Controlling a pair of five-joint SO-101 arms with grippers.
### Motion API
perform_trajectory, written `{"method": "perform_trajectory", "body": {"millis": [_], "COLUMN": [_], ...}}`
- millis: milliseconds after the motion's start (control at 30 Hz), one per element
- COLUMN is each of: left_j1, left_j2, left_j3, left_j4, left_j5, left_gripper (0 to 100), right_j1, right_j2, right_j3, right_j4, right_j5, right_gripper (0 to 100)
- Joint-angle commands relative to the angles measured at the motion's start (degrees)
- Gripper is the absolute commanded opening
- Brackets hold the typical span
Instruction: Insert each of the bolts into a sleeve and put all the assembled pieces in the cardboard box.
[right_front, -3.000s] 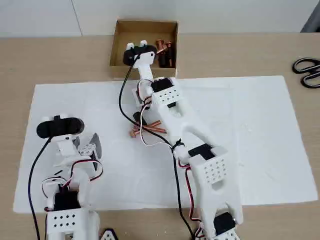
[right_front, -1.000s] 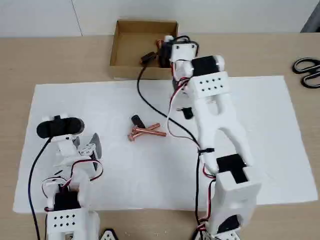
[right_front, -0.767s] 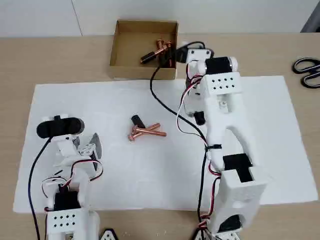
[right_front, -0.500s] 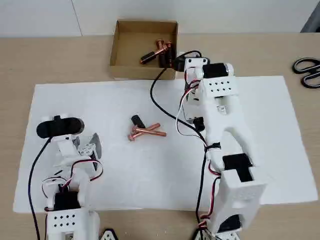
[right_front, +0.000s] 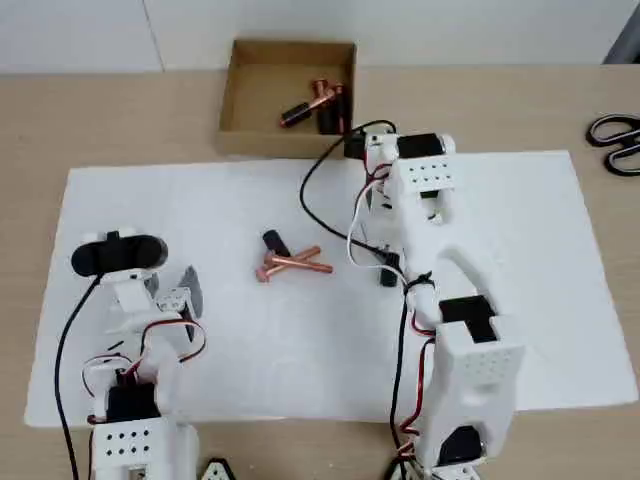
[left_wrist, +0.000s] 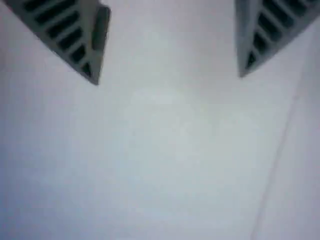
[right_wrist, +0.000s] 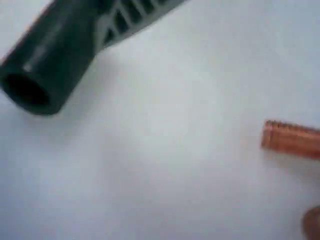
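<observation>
Two copper bolts lie crossed on the white paper, with a black sleeve beside their heads. The cardboard box at the back holds several bolt-and-sleeve pieces. My right arm is folded over the paper in front of the box's right corner. In the right wrist view a black sleeve with a hollow end lies along a ribbed part of my right gripper. I cannot tell whether it is gripped. A bolt's threaded end shows nearby. My left gripper hangs open over bare paper at the front left.
The white paper sheet covers most of the wooden table. Black scissors lie at the far right edge. A black cable loops from the right arm down onto the paper near the bolts' tips.
My right arm has drawn back from the box to over the paper, and one more bolt-and-sleeve piece lies in the box. The left arm has stayed put.
</observation>
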Motion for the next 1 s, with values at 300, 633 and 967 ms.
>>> {"method": "perform_trajectory", "body": {"millis": [300,633,967], "left_j1": [0.0,0.0,0.0], "left_j2": [-0.79,-0.79,-0.79], "left_j3": [-0.31,-0.31,-0.31], "left_j4": [-1.32,-1.32,-1.32], "left_j5": [0.09,0.09,0.09], "left_gripper": [17,17,17], "right_j1": [-0.31,-0.57,-0.92], "right_j2": [-0.4,-0.31,4.62], "right_j3": [-0.26,0.0,0.62], "right_j4": [1.27,3.38,4.09], "right_j5": [-0.35,-6.33,-6.51], "right_gripper": [13.0,12.7,12.7]}}
